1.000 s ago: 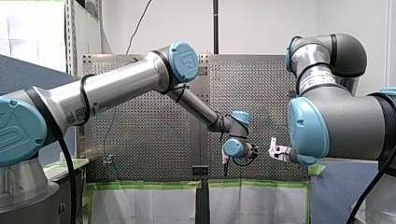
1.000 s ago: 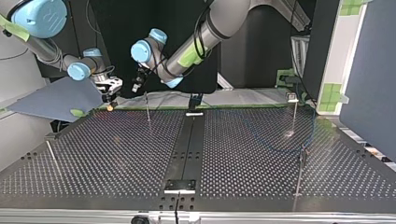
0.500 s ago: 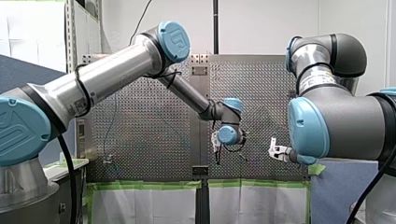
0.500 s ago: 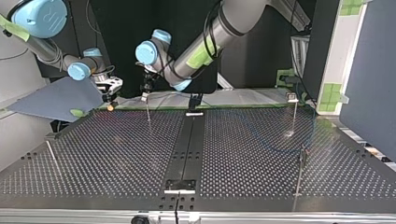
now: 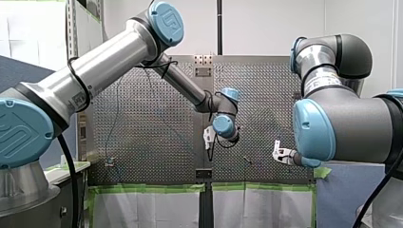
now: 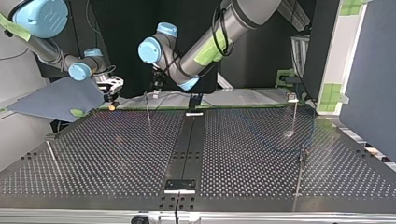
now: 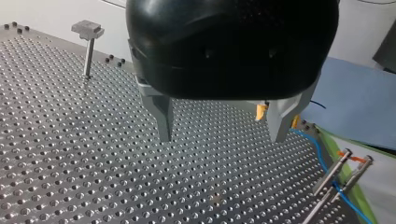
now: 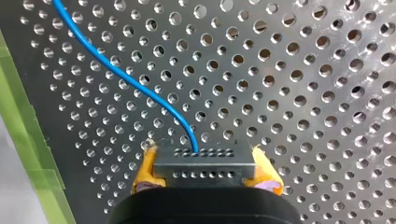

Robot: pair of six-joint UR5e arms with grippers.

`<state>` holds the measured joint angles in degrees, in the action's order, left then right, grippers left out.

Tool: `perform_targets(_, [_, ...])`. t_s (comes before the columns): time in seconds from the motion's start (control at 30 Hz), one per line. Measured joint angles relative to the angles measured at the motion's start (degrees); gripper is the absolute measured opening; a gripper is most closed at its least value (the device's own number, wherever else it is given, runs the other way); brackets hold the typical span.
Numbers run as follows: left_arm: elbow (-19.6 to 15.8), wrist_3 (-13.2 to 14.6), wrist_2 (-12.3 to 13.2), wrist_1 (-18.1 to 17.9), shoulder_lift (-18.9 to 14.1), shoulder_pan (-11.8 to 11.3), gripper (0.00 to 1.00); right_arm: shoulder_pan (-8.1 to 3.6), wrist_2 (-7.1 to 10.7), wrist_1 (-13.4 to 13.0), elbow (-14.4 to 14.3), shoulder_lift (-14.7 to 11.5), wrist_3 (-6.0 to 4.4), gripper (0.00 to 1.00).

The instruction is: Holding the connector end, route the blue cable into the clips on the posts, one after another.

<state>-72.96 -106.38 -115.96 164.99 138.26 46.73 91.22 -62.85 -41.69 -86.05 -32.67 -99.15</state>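
Observation:
My right gripper (image 8: pixel 203 159) has its yellow pads (image 8: pixel 148 169) shut on a dark connector block (image 8: pixel 203 173). The blue cable (image 8: pixel 122 77) leaves that block and curves over the perforated plate. In the top view this gripper (image 6: pixel 111 94) hangs at the table's far left corner, and the cable (image 6: pixel 273 142) shows faintly on the right half. My left gripper (image 7: pixel 222 136) is black with metal fingers (image 7: pixel 164 122), open and empty above the plate. It hovers beside a thin post (image 6: pixel 147 106) at the back of the top view (image 6: pixel 155 90). Ahead of it the blue cable (image 7: pixel 321 156) runs low past two posts.
More posts stand on the table: one at the back right (image 6: pixel 294 112), one at the front right (image 6: pixel 300 173), one at the front left (image 6: pixel 50 155), and a clip-topped one (image 7: pixel 88 45). Green tape (image 8: pixel 21 116) lines the plate's edge. A blue-grey sheet (image 6: pixel 56 100) lies past the left corner.
My left arm has risen and swung leftwards in the front view, rightwards in the top view, carrying its open gripper away from my right gripper. The right arm has not moved.

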Motion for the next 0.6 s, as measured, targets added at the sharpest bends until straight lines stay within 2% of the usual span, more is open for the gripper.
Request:
perform_targets(0.27, [-4.1,0.0,-2.0,2.0,-4.1,0.0,1.00,0.12,0.00,0.1,0.0,0.0,0.00,0.00])
perform_targets(0.6, [-9.0,-1.1,-2.3,1.4,-9.0,0.2,1.00,0.20,0.00,0.2,0.0,0.0,-0.01,0.00])
